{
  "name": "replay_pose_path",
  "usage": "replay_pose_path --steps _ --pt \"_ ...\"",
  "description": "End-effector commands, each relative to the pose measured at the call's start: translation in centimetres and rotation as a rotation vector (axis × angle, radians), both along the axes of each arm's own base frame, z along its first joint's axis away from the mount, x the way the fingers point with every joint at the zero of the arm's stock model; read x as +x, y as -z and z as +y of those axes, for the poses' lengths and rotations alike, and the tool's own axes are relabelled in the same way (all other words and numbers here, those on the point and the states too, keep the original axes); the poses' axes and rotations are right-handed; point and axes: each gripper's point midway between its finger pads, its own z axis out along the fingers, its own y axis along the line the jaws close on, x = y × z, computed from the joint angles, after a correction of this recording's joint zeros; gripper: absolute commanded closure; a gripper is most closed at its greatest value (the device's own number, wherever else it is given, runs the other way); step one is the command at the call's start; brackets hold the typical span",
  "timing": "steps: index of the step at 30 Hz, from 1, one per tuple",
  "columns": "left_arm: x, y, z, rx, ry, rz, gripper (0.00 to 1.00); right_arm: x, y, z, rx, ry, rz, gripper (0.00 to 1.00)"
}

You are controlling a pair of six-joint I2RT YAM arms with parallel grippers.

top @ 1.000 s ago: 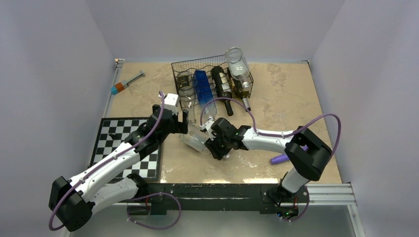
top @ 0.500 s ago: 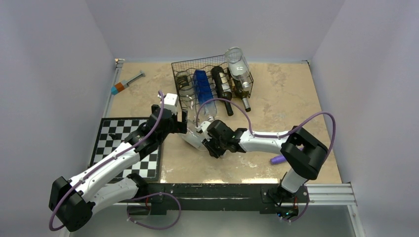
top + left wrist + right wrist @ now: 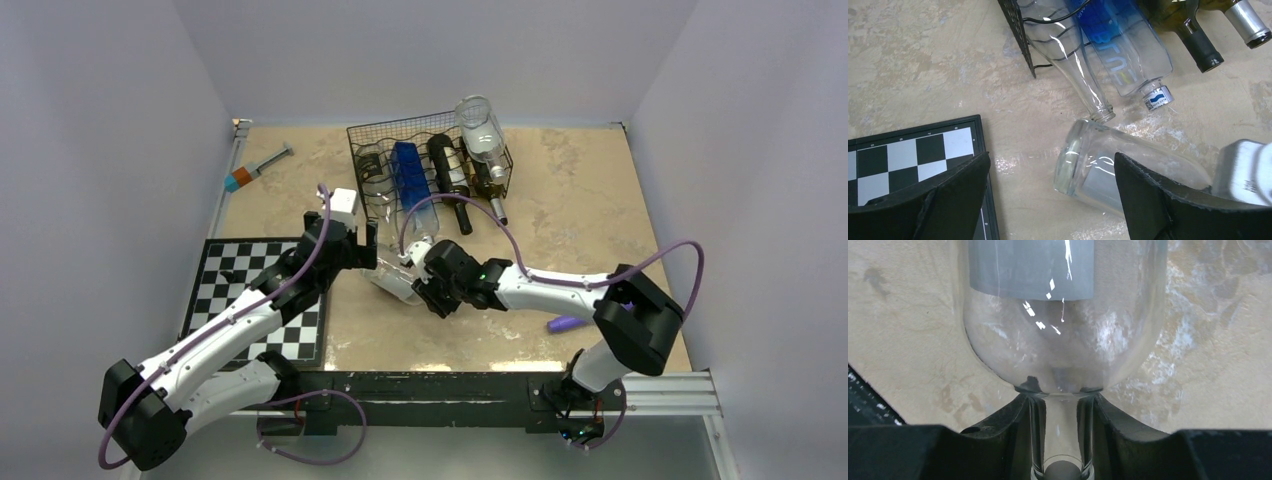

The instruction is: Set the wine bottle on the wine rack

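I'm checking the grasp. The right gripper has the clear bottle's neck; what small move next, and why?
Probably lift the right gripper slightly: it is shut on the neck of the wine bottle, which lies on the table, short of the wine rack, with the left gripper open near its base.

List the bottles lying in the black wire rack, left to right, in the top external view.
Clear glass bottle, blue translucent bottle, dark bottle with black neck, olive-green bottle with silver cap. The upper clear bottle overlaps these, so it is omitted.
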Motion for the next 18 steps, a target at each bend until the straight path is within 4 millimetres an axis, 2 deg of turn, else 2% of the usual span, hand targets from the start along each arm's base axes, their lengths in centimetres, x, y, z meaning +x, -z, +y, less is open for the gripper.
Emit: replay_pose_path --steps 1,10,18 --pt "0.8 -3.1 0.5 -0.037 -0.050 -0.081 0.03 2.2 -6.0 0.7 0.098 0.049 -0.122 1.00" --pt "0.9 -4.0 1.9 -0.023 -0.108 -0.116 0.03 1.8 -12.0 0.4 0.181 0.038 -0.174 1.00" --pt "1.1 -4.9 2.6 -0.033 -0.151 -0.161 0.04 2.0 -18.8 -0.1 0.289 0.046 -0.279 1.00"
